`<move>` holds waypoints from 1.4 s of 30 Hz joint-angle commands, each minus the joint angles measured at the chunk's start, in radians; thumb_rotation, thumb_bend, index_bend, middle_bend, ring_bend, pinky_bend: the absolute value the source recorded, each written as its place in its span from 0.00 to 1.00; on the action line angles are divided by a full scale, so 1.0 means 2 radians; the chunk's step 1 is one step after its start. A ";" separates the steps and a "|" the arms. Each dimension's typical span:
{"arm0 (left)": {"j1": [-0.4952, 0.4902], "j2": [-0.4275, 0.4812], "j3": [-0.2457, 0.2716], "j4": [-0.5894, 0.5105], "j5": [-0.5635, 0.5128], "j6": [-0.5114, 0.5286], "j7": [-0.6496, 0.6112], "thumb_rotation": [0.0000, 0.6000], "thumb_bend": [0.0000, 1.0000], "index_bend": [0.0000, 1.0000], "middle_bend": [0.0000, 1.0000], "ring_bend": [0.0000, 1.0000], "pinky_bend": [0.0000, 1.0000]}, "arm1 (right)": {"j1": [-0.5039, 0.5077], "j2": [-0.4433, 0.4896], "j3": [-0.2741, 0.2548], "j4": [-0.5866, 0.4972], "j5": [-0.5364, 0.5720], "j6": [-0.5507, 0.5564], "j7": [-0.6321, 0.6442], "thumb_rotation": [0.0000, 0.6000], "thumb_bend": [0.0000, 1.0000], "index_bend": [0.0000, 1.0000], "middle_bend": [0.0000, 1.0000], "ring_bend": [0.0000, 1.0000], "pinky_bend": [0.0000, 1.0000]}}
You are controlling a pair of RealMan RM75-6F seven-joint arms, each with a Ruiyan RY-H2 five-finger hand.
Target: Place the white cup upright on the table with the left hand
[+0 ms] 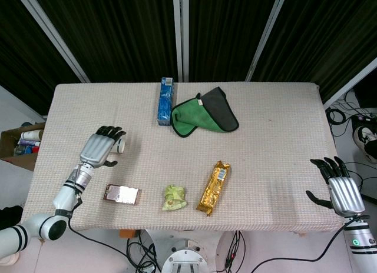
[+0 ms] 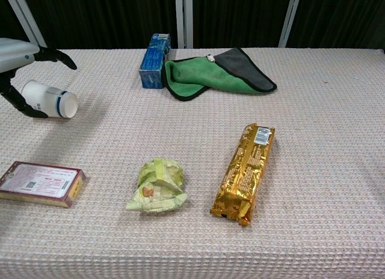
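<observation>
The white cup with a dark band lies on its side near the table's left edge, its open mouth facing right. In the head view only its rim peeks out beside my fingers. My left hand hovers over the cup with its fingers stretched out above it and its thumb down beside the cup's base, not closed around it. The same left hand enters the chest view at the top left. My right hand rests off the table's front right corner, fingers spread and holding nothing.
A blue box and a green and grey cloth lie at the back middle. Along the front lie a flat pink box, a green wrapped packet and a gold snack bar. A cardboard box sits on the floor to the left.
</observation>
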 commanded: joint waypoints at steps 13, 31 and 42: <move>-0.066 -0.058 0.006 0.066 -0.104 -0.043 0.095 1.00 0.12 0.23 0.17 0.12 0.14 | 0.003 0.000 0.001 0.005 0.003 -0.005 0.005 1.00 0.13 0.17 0.21 0.07 0.08; -0.092 -0.105 0.012 0.136 -0.174 -0.019 0.141 1.00 0.31 0.45 0.45 0.33 0.26 | -0.001 -0.003 0.001 0.012 0.013 -0.010 0.010 1.00 0.13 0.17 0.21 0.07 0.08; -0.061 -0.124 -0.029 0.139 -0.090 0.031 -0.102 1.00 0.38 0.52 0.52 0.40 0.32 | -0.005 -0.003 0.000 0.012 0.012 -0.004 0.011 1.00 0.13 0.17 0.21 0.07 0.08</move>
